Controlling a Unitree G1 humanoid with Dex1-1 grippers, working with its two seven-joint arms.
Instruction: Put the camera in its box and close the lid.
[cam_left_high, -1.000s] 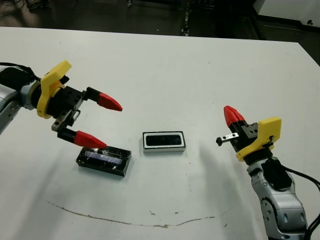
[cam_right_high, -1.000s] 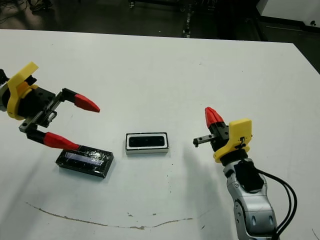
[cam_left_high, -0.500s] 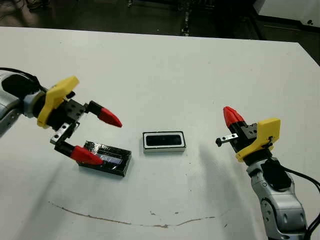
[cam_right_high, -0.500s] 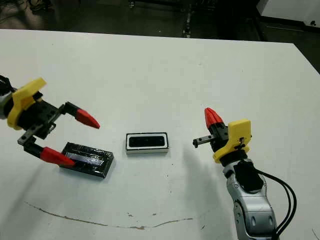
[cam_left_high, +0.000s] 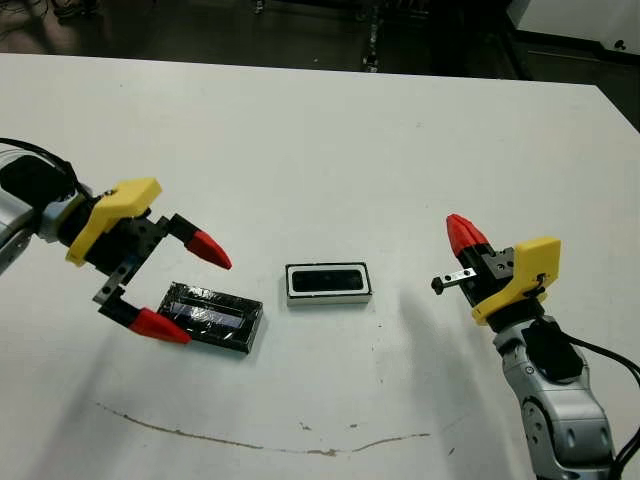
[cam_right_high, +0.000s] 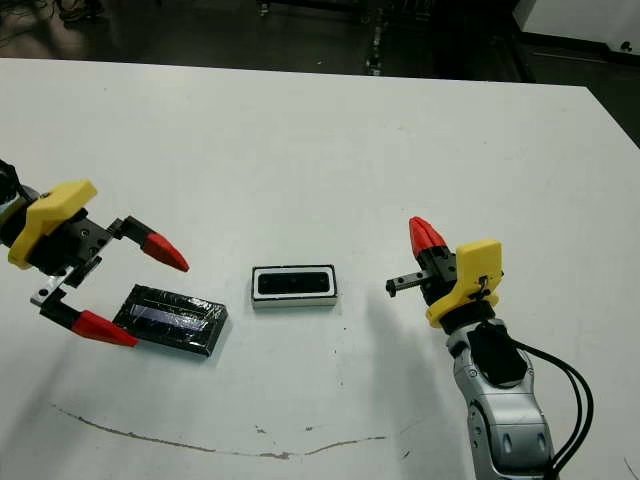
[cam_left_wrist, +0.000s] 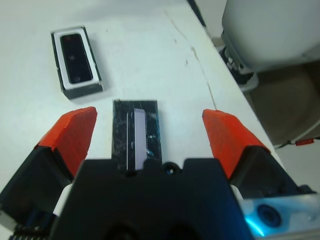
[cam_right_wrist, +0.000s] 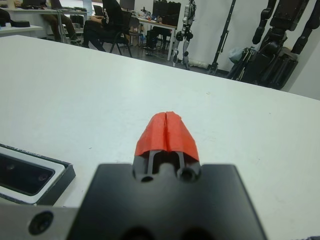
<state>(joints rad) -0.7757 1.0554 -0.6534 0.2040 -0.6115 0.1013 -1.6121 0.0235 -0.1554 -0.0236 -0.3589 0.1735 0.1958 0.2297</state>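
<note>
1. Centrally on the white tabletop (cam_left_high: 330, 150) sits the box (cam_left_high: 328, 283), with the camera (cam_left_high: 327, 279) lying inside it as a dark bar framed by the white walls
2. To the box's left, apart from it, the lid (cam_left_high: 209, 316) lies flat, glossy face up
3. Over the lid's left end, the left end effector (cam_left_high: 181, 294) is spread wide, one red fingertip on each side, holding nothing
4. Well to the right of the box, the right end effector (cam_left_high: 462, 233) is raised with its red tips pressed together, empty
</note>
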